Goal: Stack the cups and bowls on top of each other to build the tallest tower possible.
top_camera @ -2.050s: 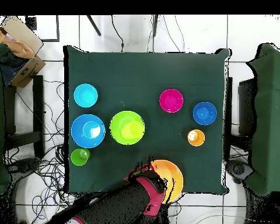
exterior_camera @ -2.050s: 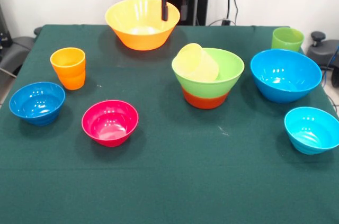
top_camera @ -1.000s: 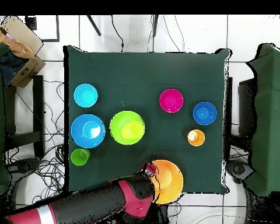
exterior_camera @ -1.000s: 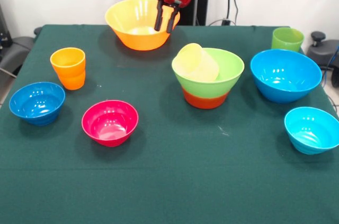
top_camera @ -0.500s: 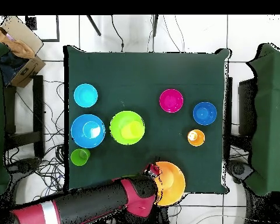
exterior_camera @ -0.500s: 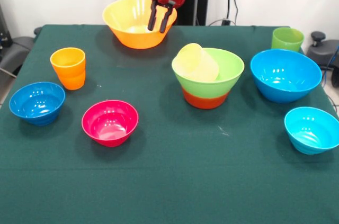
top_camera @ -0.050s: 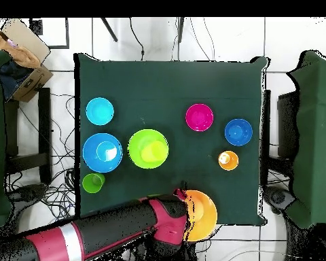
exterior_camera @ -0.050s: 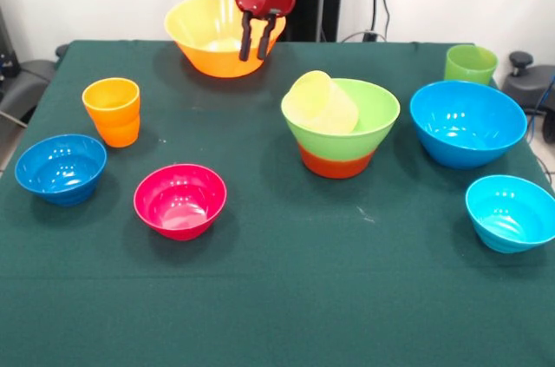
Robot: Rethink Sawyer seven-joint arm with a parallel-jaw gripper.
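My gripper [exterior_camera @ -0.050s: 253, 53] [top_camera @ -0.050s: 181, 197] is open by the right rim of the big yellow-orange bowl [exterior_camera @ -0.050s: 208, 37] [top_camera @ -0.050s: 201, 216] at the far edge, both fingers outside. The tower stands mid-table: the orange-red bowl [exterior_camera @ -0.050s: 336, 163] carries the light green bowl [exterior_camera @ -0.050s: 368, 120] [top_camera @ -0.050s: 148, 149], and the pale yellow cup [exterior_camera @ -0.050s: 323, 102] lies tilted inside that. An orange cup [exterior_camera @ -0.050s: 112, 111] stands at the left and a light green cup [exterior_camera @ -0.050s: 471, 64] at the far right. Single bowls sit around them: magenta [exterior_camera @ -0.050s: 180, 200], small dark blue [exterior_camera @ -0.050s: 61, 167], big blue [exterior_camera @ -0.050s: 467, 122], small cyan [exterior_camera @ -0.050s: 510, 211].
A dark green cloth [exterior_camera @ -0.050s: 286, 298] covers the table. The yellow-orange bowl hangs partly over the cloth's edge in the overhead view. A cardboard box [top_camera @ -0.050s: 20, 54] and cables lie on the floor beside the table.
The gripper came down, open by the yellow-orange bowl's rim, and has shifted it left in the front view, toward the table's far edge. Nothing else moved.
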